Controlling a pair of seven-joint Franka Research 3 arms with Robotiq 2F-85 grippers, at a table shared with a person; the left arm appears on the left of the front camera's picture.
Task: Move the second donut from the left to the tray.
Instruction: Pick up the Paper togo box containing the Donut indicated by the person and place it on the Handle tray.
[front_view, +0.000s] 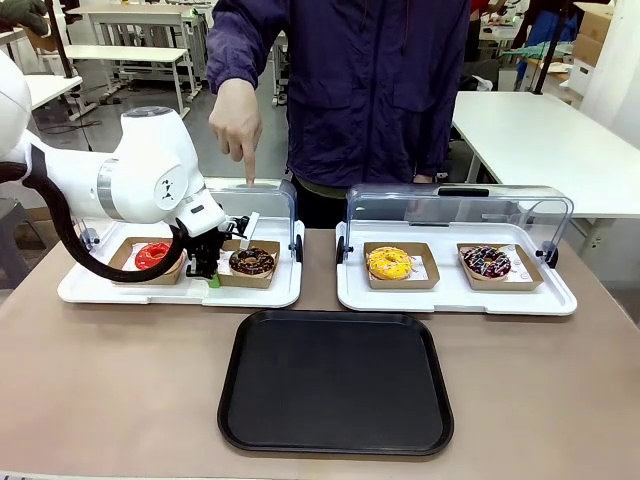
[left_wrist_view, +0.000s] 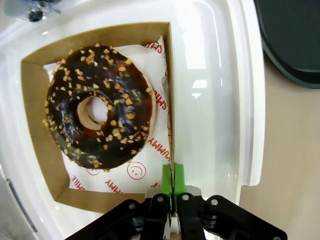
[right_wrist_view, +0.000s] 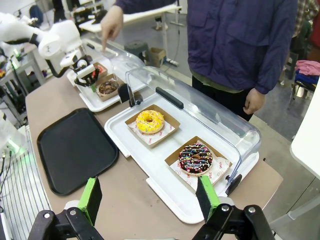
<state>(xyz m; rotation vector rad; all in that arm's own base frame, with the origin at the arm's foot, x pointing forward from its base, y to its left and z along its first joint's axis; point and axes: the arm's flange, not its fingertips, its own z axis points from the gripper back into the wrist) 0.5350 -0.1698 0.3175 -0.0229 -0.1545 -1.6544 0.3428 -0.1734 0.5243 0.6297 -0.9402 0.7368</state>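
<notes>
In the front view the black body of the robot's left hand (front_view: 212, 277) shows below the white arm's bulky wrist, with only a sliver of green pad under it. The hand hides the left edge of the small brown cardboard tray (front_view: 262, 281), and the arm's black cable hides part of the red-glazed donut (front_view: 152, 256). From the left wrist, the large flat black plastic tray (left_wrist_view: 295, 40) is cut off at the picture's corner. The red print on the white paper liner (left_wrist_view: 159, 145) runs under the ring donut with dark chocolate icing (left_wrist_view: 100, 107) and cannot be read whole. From the right wrist that donut is too small to make out its topping. The left hand's green pads (left_wrist_view: 167, 175) are pressed together, pinching the thin side wall of the cardboard tray. The donut lies just beside that wall inside the tray, clear of the pads. The cardboard tray rests in the left white plastic tray (front_view: 100, 292) on the brown desk (front_view: 120, 400), beyond the black tray's left end and below the person's pointing hand (front_view: 235, 120). The icing is glossy and dotted with small tan crumbs, with pale dough showing at the hole. The right hand (right_wrist_view: 149, 197) is spread wide, holding nothing.
</notes>
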